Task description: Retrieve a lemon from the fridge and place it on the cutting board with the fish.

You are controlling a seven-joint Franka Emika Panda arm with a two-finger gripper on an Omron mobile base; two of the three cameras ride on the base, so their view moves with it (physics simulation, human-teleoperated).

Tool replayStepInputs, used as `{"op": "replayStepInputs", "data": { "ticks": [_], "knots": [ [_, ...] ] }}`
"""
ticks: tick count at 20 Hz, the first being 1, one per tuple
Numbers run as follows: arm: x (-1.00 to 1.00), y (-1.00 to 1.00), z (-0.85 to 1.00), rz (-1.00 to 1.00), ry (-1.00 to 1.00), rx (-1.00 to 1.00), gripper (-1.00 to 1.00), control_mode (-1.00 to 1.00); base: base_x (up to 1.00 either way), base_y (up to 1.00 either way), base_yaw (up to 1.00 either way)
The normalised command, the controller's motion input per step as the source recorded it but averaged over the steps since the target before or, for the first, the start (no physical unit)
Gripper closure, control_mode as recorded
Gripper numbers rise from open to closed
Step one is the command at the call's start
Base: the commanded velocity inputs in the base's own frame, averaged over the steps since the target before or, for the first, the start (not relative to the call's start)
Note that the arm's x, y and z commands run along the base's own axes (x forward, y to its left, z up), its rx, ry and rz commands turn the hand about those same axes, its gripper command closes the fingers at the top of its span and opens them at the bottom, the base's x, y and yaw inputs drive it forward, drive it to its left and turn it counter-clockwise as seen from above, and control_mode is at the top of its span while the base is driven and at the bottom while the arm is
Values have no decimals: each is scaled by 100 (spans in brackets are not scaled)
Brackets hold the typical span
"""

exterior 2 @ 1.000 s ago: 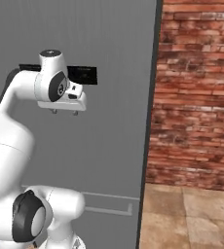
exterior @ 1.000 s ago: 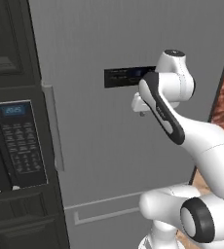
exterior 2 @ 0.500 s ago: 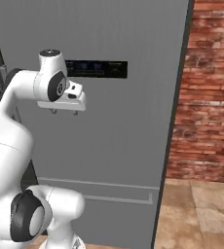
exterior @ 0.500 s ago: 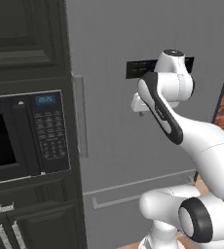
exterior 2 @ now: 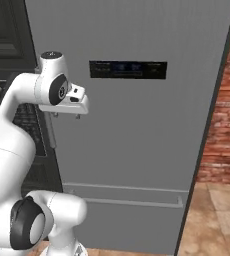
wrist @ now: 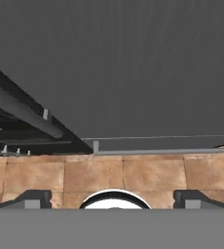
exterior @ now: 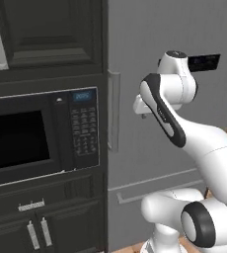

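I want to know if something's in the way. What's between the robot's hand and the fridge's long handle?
Nothing. In the left base view, only bare grey door of the fridge lies between the open gripper and the upright handle.

Fridge (exterior 2: 137, 130): grey brushed metal, dark display panel (exterior 2: 128, 69) with faint blue readout at 12 o'clock of door. Microwave (exterior: 39, 136): black, blue display. Wall (exterior 2: 226, 115) red-brown brick; floor (wrist: 109, 175) tan tile.
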Motion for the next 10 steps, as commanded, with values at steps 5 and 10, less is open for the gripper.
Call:
{"op": "replayStepInputs", "data": {
  "ticks": [5, 10],
  "knots": [
    [0, 0, 0, 0, 0, 0, -100, 100, -35, 54, -10],
    [0, 0, 0, 0, 0, 0, -100, 100, -38, 39, -10]
  ]
}}
